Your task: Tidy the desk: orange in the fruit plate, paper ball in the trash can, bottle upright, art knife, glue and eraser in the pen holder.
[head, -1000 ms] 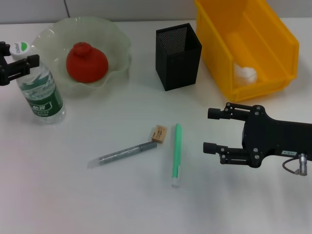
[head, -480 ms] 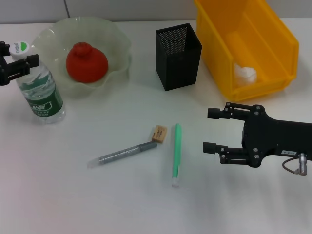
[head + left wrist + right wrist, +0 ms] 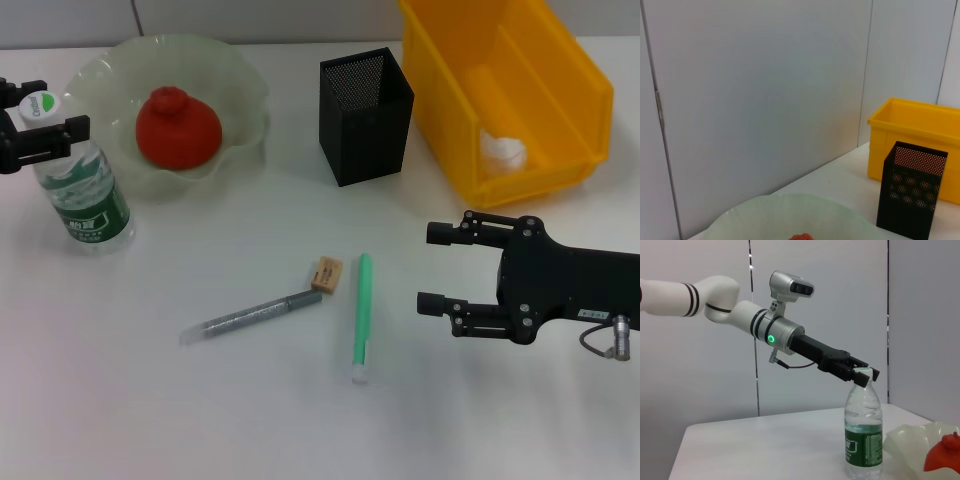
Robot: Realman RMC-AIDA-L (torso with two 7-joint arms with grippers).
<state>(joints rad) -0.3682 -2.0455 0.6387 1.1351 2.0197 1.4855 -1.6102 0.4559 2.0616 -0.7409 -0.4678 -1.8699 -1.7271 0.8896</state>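
Observation:
The bottle stands upright at the left of the desk. My left gripper is open, with a finger close on each side of its white cap; the right wrist view shows the left gripper at the top of the bottle. The orange lies in the fruit plate. The paper ball sits in the trash can. The art knife, eraser and glue lie on the desk in front of the pen holder. My right gripper hovers open to the right of the glue.
The fruit plate stands just behind and to the right of the bottle. The pen holder stands close beside the trash can. A grey panel wall runs behind the desk.
The bottle has gone from slightly tilted to straighter. The left gripper's fingers have spread a little around the cap. The right arm has not moved.

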